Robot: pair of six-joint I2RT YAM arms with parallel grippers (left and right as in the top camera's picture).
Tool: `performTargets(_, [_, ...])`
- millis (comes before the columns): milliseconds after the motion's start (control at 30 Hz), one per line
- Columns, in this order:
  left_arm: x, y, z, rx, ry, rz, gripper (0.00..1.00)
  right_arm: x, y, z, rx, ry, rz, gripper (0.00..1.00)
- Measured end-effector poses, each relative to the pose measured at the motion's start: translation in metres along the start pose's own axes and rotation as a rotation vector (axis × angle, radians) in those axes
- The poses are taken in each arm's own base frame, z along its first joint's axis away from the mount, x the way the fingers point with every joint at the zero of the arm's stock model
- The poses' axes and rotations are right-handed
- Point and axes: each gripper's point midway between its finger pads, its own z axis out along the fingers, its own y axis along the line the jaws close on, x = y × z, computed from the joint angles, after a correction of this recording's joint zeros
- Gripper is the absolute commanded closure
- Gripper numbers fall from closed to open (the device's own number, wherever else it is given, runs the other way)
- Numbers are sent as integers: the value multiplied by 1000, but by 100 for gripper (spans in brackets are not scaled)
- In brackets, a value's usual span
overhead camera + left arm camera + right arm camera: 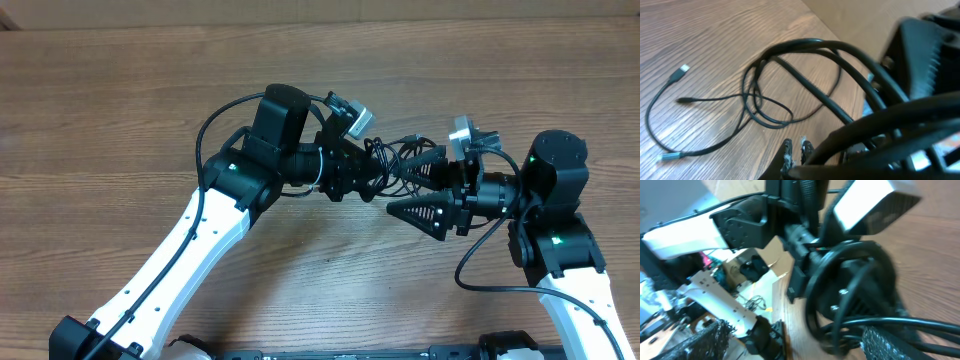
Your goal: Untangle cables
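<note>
The cables (400,152) are thin black cords bunched between my two grippers at the table's middle. In the left wrist view the cables (765,107) hang in loose loops above the wood. A metal-tipped plug (684,68) hangs at the far left and another plug (667,156) near the bottom left. Several strands rise from the loops toward the right. My left gripper (375,170) (796,151) is shut, and a blurred black strand runs off from its fingers. My right gripper (415,190) (802,341) is open, with cable strands (900,324) crossing just above its right finger (895,342).
The two arms meet head-on over the wooden table (120,110), their grippers almost touching. The table's far edge (320,22) runs along the top. In the right wrist view, the table's side edge (785,305) shows with clutter beyond it.
</note>
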Motion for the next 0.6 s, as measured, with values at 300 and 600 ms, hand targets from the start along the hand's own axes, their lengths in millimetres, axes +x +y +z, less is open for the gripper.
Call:
performTargets(300, [-4, 3, 2, -33, -19, -72, 95, 6, 14, 10, -68, 30, -8, 19])
performTargets(600, [-1, -4, 9, -26, -6, -84, 96, 7, 18, 17, -78, 39, -23, 19])
